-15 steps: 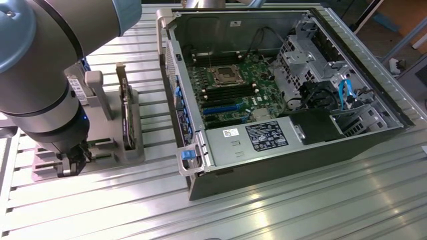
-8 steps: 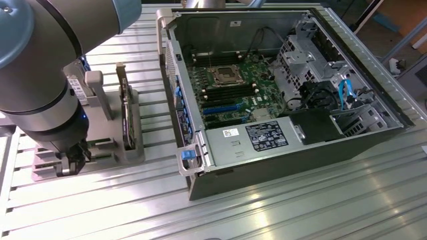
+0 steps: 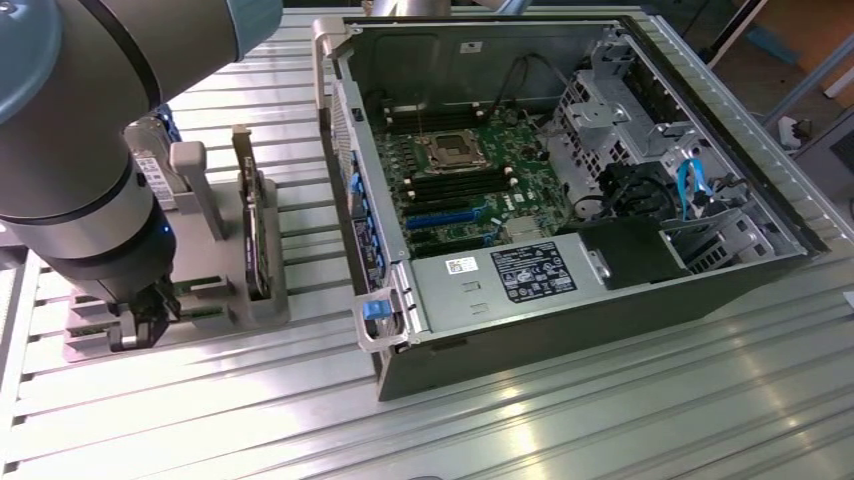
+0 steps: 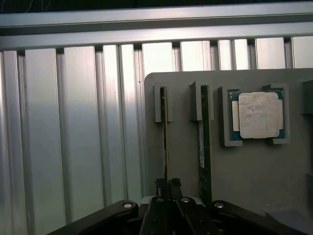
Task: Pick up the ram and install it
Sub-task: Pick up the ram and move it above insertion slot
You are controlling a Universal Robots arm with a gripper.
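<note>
At the grey holder [image 4: 254,186], fingers [image 4: 175,184] pinch the ram [image 4: 165,132] upright

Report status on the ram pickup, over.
Gripper low at gray holder, jaws shut on the ram. Ram on edge in its slot, not yet lifted. Second stick one slot over, clear of the jaws.

Two ram sticks [image 4: 205,147], one processor [image 4: 257,115], one holder [image 4: 244,171], one computer case [image 3: 561,335].

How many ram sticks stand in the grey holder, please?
2: one ram stick in the end effector, the other stick in the next slot, nearer the processor. More may be hidden.
</note>
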